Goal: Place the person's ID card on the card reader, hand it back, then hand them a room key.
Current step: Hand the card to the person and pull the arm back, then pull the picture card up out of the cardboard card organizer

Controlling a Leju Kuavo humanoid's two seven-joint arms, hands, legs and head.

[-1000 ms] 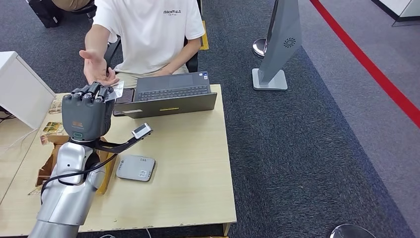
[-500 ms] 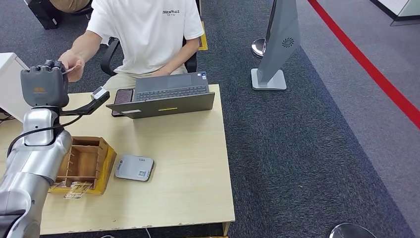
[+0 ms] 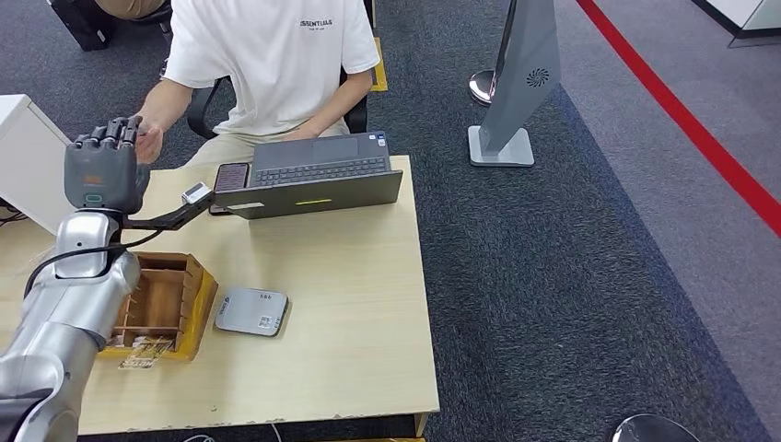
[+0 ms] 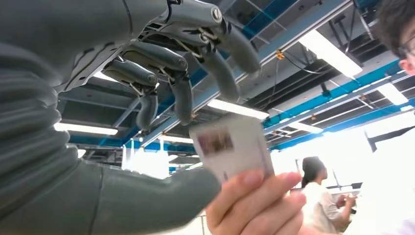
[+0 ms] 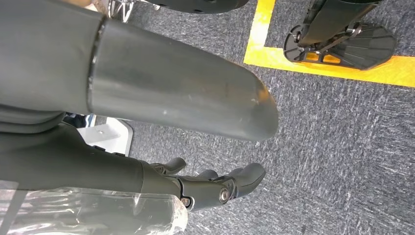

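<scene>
— Where's the ID card (image 4: pixel 232 147)?
— Pinched in the person's hand (image 4: pixel 257 208), between the left robot hand's (image 3: pixel 99 171) spread, empty fingers (image 4: pixel 222 73).
— Risks?
— Opening early could drop it.
— Counts?
— One card reader (image 3: pixel 251 311), one laptop (image 3: pixel 318 175) on the bench (image 3: pixel 350 304); right robot hand (image 5: pixel 215 188) hangs loosely curled, empty.

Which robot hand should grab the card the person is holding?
Neither: the left hand has just handed it back. It is raised, fingers apart, right beside the card in the person's hand. The right hand hangs over the floor.
</scene>
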